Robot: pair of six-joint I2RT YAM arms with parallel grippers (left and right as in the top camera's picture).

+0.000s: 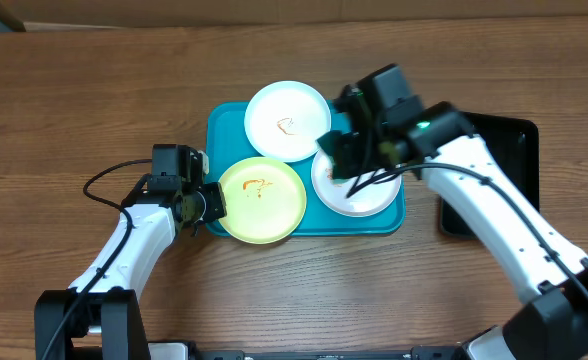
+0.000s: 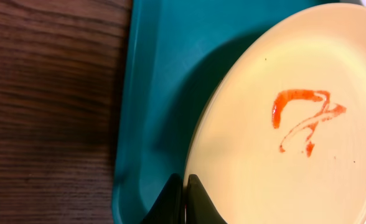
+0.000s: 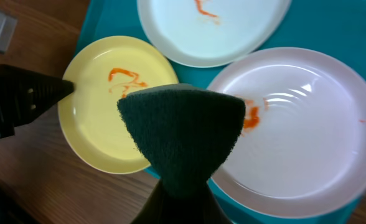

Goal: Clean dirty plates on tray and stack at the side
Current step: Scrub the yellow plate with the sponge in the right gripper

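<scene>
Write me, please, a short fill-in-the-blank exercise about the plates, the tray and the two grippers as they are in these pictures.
1. The blue tray carries ____ plates, each with a red smear.
2. The left gripper is shut on the yellow plate at its ____.
3. The right gripper holds a dark sponge above the ____ tray.
Missing words: three; rim; blue.
</scene>
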